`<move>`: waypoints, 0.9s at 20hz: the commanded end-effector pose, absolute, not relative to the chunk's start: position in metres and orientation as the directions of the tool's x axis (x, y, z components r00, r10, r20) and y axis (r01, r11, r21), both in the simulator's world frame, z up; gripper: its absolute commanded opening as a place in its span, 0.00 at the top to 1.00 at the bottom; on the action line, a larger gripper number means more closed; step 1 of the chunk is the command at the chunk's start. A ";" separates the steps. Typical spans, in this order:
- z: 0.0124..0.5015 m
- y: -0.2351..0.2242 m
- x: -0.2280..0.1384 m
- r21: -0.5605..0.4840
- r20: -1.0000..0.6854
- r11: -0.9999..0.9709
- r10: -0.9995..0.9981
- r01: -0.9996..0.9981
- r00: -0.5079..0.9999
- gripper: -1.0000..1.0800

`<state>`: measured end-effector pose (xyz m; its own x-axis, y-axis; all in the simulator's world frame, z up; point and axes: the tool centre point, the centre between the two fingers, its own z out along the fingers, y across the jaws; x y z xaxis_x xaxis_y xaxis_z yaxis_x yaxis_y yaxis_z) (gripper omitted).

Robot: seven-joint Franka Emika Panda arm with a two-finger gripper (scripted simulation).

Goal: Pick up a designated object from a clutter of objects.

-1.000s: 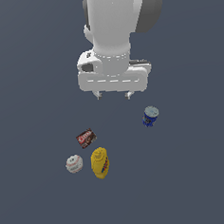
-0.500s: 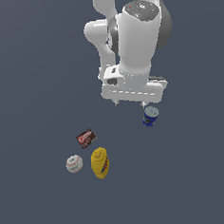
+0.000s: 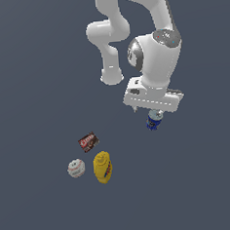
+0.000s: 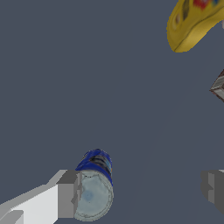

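My fingers (image 4: 68, 194) are spread wide, but one pad sits right against the blue can (image 4: 95, 183), so it's off-centre; descending now could tip it. The can stands well right of the yellow bottle (image 3: 102, 167), baseball (image 3: 76, 168) and box (image 3: 89, 142).

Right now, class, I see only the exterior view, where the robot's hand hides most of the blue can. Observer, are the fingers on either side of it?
Observer: Yes. In the wrist view the blue can sits between the fingers of the open gripper.
Operator: Centred?
Observer: No. It sits close by one finger, though I cannot tell if they touch. The other finger stands well clear.
Operator: Upright?
Observer: Its pale top faces the wrist camera, so it is roughly upright.
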<state>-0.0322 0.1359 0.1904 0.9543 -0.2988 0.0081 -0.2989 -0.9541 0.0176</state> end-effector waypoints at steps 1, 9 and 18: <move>0.175 0.152 -0.042 0.014 0.008 -0.946 -0.325 -0.325 0.946 0.04; 0.141 0.189 -0.069 0.005 0.004 -0.923 -0.384 -0.384 0.923 0.04; 0.125 0.206 -0.084 0.000 0.000 -0.911 -0.412 -0.412 0.911 0.04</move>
<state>-0.0830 0.2048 0.1263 0.9128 -0.4085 0.0001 -0.4085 -0.9128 0.0012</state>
